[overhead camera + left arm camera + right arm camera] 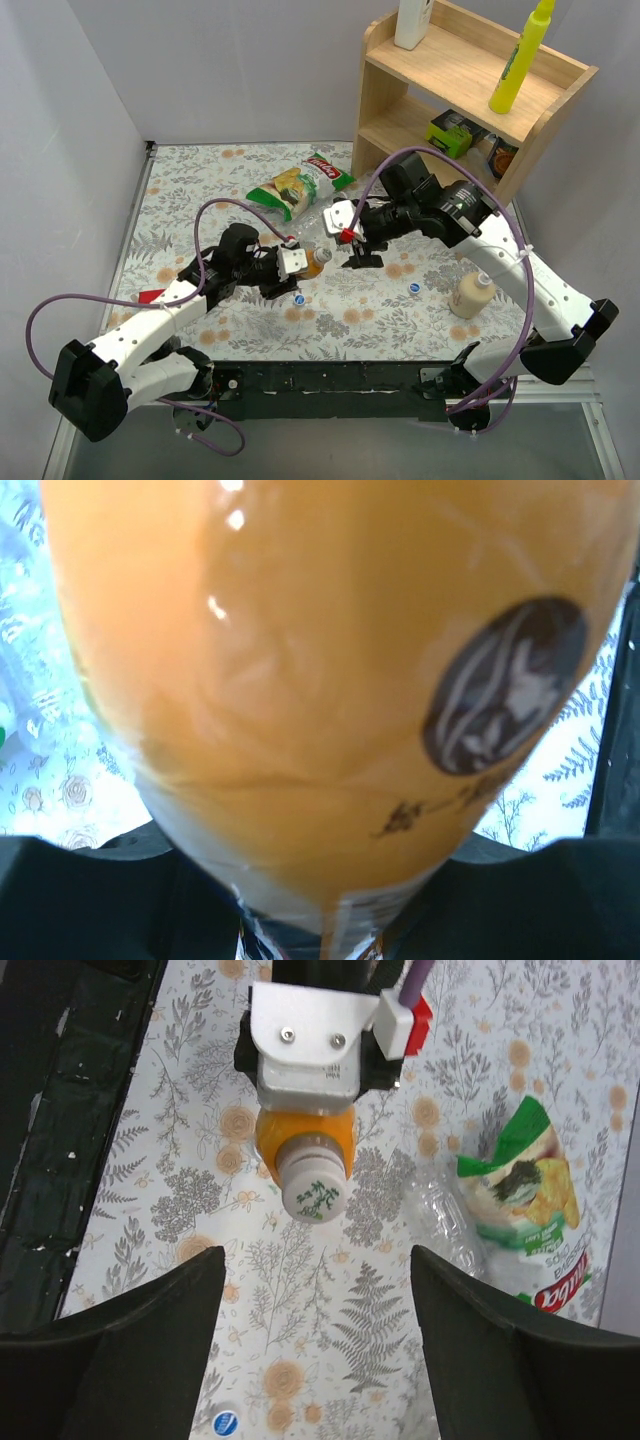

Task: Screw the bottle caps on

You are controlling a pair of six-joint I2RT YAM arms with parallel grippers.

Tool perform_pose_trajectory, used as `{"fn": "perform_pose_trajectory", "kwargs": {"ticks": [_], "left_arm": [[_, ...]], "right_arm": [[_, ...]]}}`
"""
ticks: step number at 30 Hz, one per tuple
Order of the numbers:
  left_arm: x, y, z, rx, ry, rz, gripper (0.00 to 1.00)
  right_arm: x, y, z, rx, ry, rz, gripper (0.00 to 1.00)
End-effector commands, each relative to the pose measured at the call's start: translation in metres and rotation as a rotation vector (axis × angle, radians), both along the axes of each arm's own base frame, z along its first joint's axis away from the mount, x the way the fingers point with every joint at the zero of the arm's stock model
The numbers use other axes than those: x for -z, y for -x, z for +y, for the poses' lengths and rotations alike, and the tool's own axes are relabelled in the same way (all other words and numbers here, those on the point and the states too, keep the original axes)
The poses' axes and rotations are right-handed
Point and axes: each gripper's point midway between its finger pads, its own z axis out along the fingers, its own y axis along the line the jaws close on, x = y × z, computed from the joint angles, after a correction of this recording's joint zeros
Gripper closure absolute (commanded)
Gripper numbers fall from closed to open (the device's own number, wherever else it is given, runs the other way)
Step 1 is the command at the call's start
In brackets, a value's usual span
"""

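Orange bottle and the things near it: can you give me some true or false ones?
1. The left fingers hold the orange bottle. True.
2. The orange bottle has no cap. False: a whitish cap with a green plant mark sits on its neck.
3. The right fingers are shut on a blue cap. False: they are wide open and hold nothing.
4. A blue cap lies on the table. True.
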Motion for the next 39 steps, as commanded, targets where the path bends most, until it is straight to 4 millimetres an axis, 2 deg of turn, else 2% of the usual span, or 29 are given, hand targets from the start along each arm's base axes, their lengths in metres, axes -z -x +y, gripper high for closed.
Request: {"fn": "perform_pose_trajectory", "kwargs": {"ticks": [1, 12, 20, 30, 37, 39], "left_arm": [[-0.016, 0.007, -0.006, 0.099, 0.008, -0.044, 1.00], [-0.025, 0.004, -0.012, 0.105, 0.030, -0.045, 1.00], [-0.030, 0.005, -0.014, 0.108, 0.047, -0.042, 1.00], [-0.032, 0.003, -0.018, 0.118, 0.055, -0.050, 1.00], [-0.035, 0.000, -0.019, 0.116, 0.062, -0.062, 1.00], [-0.040, -0.004, -0.020, 0.102, 0.080, -0.095, 1.00]], "right_arm": [[-0.013, 0.013, 0.017, -0.160, -0.070, -0.112, 0.22], [0.007, 0.030, 0.020, -0.294, -0.015, -0.156, 0.31], [0.014, 0.023, 0.024, -0.282, 0.002, -0.169, 0.36], [0.018, 0.017, 0.029, -0.281, 0.010, -0.185, 0.49], [0.025, 0.016, 0.030, -0.279, 0.046, -0.147, 0.71], [0.027, 0.012, 0.033, -0.231, 0.061, -0.101, 0.80]]}}
